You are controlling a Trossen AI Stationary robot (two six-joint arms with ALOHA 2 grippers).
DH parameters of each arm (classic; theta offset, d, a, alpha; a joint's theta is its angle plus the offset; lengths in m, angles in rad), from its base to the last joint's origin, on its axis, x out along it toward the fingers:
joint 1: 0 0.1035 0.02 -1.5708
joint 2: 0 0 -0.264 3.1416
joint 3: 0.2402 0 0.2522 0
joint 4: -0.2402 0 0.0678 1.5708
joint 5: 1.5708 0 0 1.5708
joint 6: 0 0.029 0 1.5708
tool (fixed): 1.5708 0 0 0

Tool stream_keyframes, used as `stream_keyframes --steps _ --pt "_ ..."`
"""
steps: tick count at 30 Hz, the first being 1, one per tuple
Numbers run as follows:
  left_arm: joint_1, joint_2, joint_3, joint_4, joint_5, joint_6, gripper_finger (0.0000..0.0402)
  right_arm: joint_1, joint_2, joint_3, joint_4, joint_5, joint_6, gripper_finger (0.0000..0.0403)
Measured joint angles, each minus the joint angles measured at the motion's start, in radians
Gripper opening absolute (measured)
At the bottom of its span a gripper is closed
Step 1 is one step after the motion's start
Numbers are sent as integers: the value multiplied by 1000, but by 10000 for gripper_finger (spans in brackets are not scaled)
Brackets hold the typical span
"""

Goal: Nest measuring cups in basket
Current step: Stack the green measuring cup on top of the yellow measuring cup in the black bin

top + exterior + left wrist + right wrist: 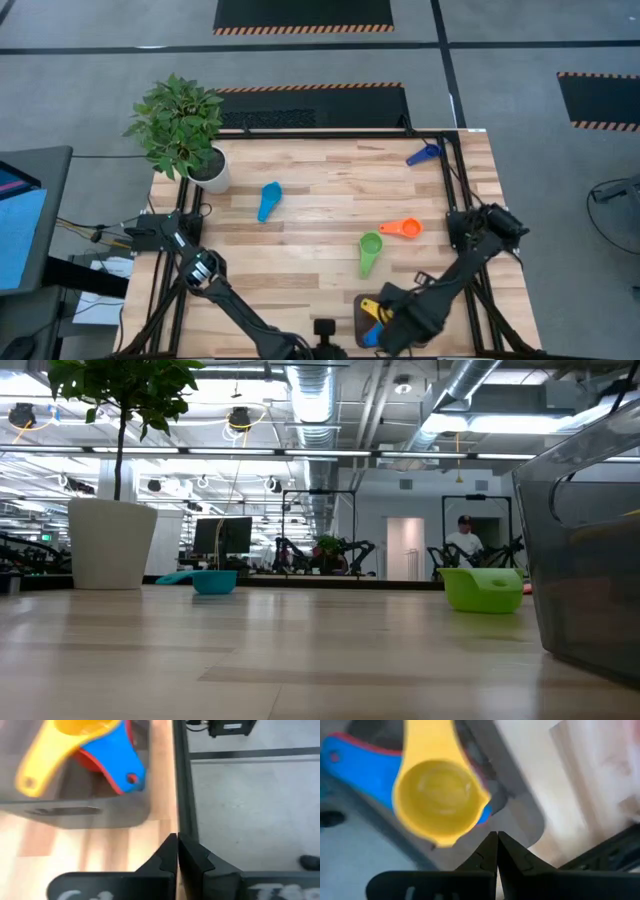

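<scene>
Basket (pixel 360 305) sits at the lower centre of the high view, on the bench (pixel 320 190) edge, holding a yellow cup (pixel 437 795) nested over a blue cup (pixel 357 762) and seemingly a red one beneath. The right gripper (pixel 497 851) hovers over it, jaws clenched, gripping nothing. The left gripper (pixel 178 854), jaws shut and empty, moves beside the basket. A green cup (pixel 370 247), an orange cup (pixel 408 229), a light blue cup (pixel 269 198) and a dark blue cup (pixel 424 154) lie scattered on the bench; a potted plant (pixel 180 125) stands upper left.
</scene>
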Motion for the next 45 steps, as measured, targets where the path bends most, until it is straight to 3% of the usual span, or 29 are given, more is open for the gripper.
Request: stream_keyframes --steps 6,12,15,22,27,33,37,40,45 --pt "9 -90 0 -243 -89 2 0 49 -82 0 -5 164 71 15" --pt "33 -186 1 -678 -136 -122 0 36 -136 0 -52 430 -9 26" --pt "42 -207 0 -903 -135 -216 0 4 -140 0 -51 489 -79 36" --pt "70 -295 -146 -921 -129 -131 0 -164 -125 -1 -83 503 -217 34" --pt "121 -453 -424 -867 -140 -126 0 -330 -128 -1 -90 471 -307 27" --pt "179 -758 -845 -784 -104 -244 0 -503 -130 -1 -83 369 -424 23" --pt "196 -1004 -1133 -521 -54 -273 0 -575 -128 -1 -60 326 -468 26" --pt "205 -1173 -1331 -251 16 -253 0 -611 -128 -2 -38 238 -528 27" --pt "232 -1347 -1570 121 121 -235 0 -669 -135 -99 52 -51 -716 15"
